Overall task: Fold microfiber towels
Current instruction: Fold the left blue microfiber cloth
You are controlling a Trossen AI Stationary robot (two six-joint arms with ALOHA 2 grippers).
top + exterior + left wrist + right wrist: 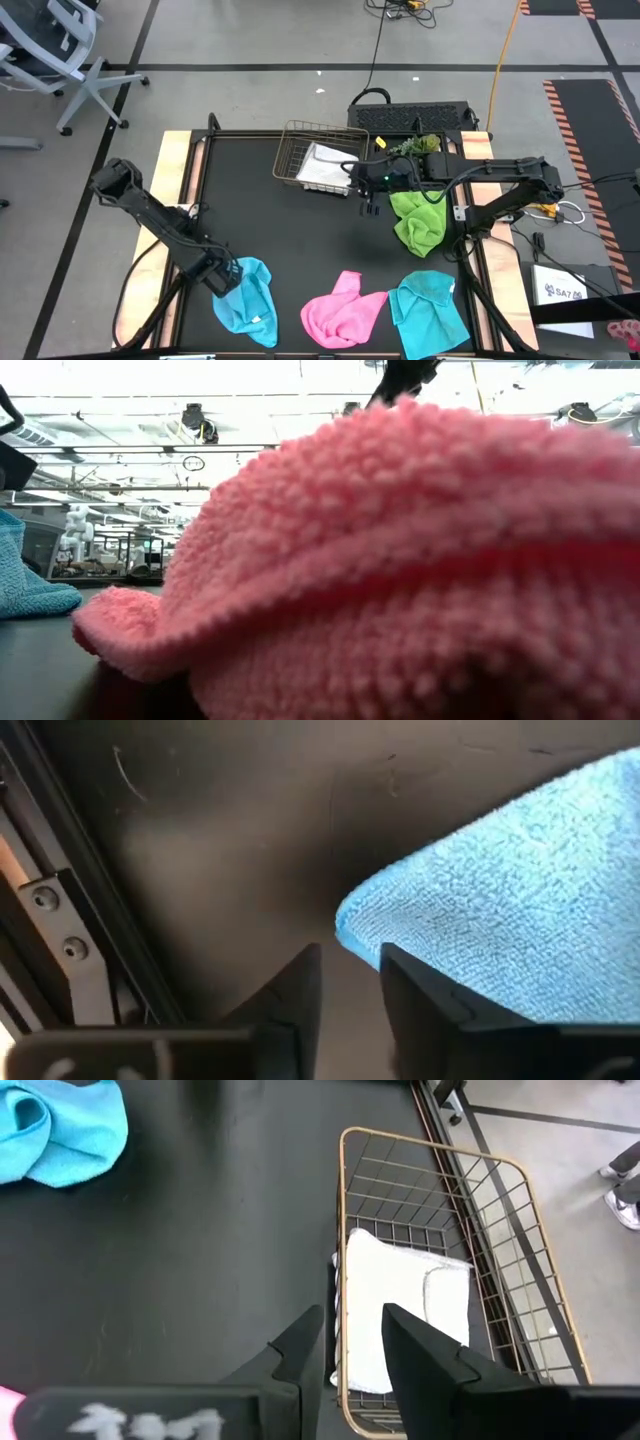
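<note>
The left claw [224, 275] sits low at the near-left part of the black worktop [250, 210], right at the edge of the left cyan-blue towel [250, 302]. In the left wrist view its fingers [425, 1005] stand slightly apart with nothing between them, and a rounded fold of that towel lies just ahead of the tips, off to one side. The towel stretches away from the claw toward the worktop's near edge, so the left arm is plainly the nearer one for it.

The right claw [368, 205] hovers beside the copper wire basket [300, 140], narrowly parted and empty, above the folded white-grey towel [395, 1320] inside. The lime green towel [418, 222], pink towel [342, 310] and second cyan-blue towel [430, 312] lie crumpled.
</note>
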